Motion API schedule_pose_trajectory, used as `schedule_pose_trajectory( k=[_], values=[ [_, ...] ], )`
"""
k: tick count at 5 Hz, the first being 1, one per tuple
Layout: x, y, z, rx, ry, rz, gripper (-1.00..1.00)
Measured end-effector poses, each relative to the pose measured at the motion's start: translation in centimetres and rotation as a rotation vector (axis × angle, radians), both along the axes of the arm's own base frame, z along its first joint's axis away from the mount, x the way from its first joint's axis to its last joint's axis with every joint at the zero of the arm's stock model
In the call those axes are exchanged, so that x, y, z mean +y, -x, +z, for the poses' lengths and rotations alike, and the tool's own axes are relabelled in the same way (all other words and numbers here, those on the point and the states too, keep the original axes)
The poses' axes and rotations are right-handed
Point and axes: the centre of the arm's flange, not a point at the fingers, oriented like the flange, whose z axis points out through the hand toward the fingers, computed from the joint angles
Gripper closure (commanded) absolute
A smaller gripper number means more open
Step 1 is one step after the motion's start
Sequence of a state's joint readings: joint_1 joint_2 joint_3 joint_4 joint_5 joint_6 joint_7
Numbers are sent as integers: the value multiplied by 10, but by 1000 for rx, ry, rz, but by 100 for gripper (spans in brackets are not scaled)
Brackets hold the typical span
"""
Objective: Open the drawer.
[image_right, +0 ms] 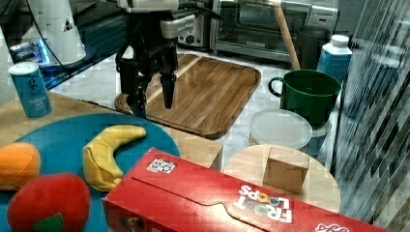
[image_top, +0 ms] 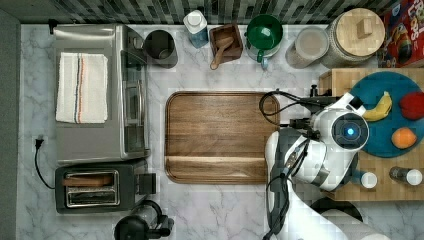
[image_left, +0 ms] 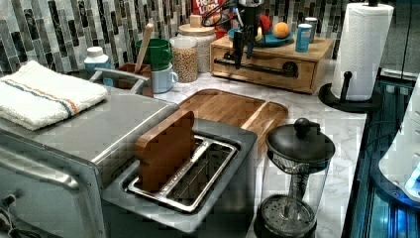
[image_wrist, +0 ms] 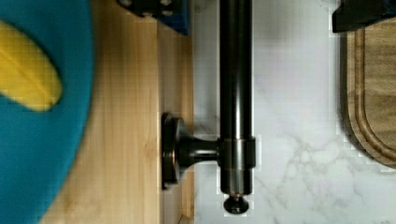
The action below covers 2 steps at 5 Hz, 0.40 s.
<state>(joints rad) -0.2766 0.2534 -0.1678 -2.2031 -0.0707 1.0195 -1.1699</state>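
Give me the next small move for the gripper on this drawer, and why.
Probably lower the gripper a bit and close on the bar handle. In the right view its fingers look spread and hold nothing. The wrist view has the handle running between them, with the drawer seemingly flush in its wooden box. Pulling toward the wooden tray should wait for a grip.

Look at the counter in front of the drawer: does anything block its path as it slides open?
Probably not. The drawer is shut, and the tool hangs at its black bar handle. In the wrist view, bare marble counter lies past the handle before the brown tray, which could limit a very long pull.
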Motion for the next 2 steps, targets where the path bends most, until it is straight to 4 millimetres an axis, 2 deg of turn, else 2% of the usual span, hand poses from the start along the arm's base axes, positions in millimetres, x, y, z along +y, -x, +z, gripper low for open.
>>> schedule_pose_trajectory(
  k=[2],
  values=[
    [11,10,-31,71,-1,10,-100]
  ],
)
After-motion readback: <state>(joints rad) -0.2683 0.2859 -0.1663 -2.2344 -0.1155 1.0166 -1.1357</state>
